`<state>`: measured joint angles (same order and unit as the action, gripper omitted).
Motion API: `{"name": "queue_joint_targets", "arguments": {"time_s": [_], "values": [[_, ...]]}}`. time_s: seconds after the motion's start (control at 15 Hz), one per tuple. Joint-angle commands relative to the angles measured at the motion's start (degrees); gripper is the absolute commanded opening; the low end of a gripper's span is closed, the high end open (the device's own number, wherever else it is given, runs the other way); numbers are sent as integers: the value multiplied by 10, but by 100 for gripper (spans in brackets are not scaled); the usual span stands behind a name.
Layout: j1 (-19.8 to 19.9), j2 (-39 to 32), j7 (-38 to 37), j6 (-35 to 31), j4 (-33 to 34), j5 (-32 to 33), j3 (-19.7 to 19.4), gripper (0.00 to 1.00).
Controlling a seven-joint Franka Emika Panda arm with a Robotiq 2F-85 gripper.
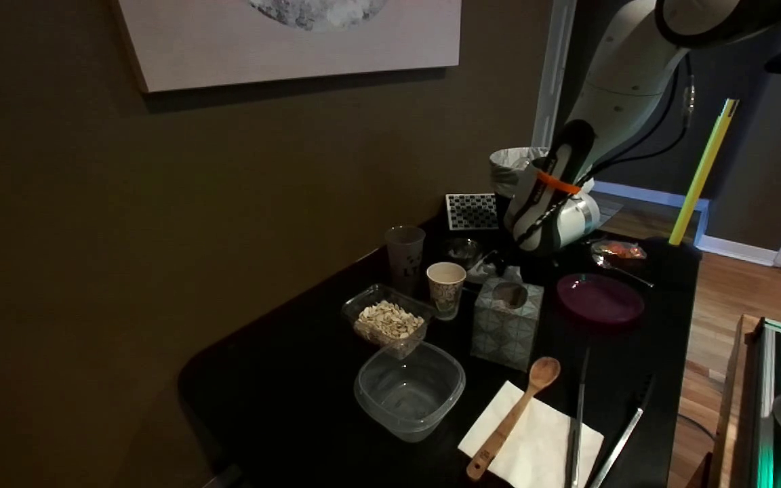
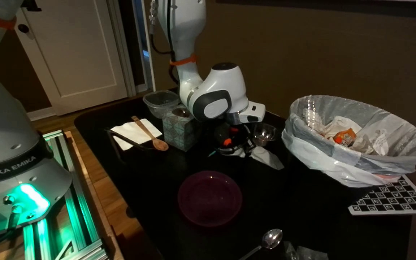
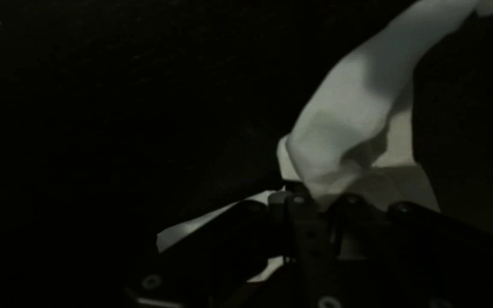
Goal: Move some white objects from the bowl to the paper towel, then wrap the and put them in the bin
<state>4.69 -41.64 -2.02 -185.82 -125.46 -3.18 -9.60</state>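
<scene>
Towering over the black table (image 2: 287, 202), the white arm (image 2: 215, 86) holds its wrist low, and any wide swing from there risks a bump. At the bin (image 2: 359, 171), with its thin grey liner (image 2: 309, 151) and the crumpled waste (image 2: 341, 124) inside, too low a carry would probably snag the rim. The tissue box (image 2: 180, 130) and, smaller, the round clear bowl (image 2: 264, 133) stand near the gripper (image 3: 324, 203); a sideways lift could knock either.

As for the paper towel (image 3: 349, 105) — it rests on the table under the wrist, bunched where the jaws are clamped on it. With only that pinch holding it and the ends loose, it may slip, tear or unfold once lifted. Whether any white objects sit inside cannot be told — a gap in the folds would let them drop. The sheet looks thin and soft: a twisted grey-white band, partly shadowed, runs out ahead of the jaws, a flatter flap shows under it, and a narrow strip pokes out on the opposite side.
</scene>
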Motion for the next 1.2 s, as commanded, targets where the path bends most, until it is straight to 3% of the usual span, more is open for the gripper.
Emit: {"name": "queue_joint_targets", "arguments": {"time_s": [0.0,0.53,0.87,0.93,1.13], "values": [[-35,28,-6,30,-16,-4,-31,2],[-106,117,-25,90,-61,4,-92,2],[-89,223,-20,166,-91,28,-79,2],[-70,253,-14,192,-97,23,-60,2],[-67,322,-32,258,-101,40,-63,2]]}}
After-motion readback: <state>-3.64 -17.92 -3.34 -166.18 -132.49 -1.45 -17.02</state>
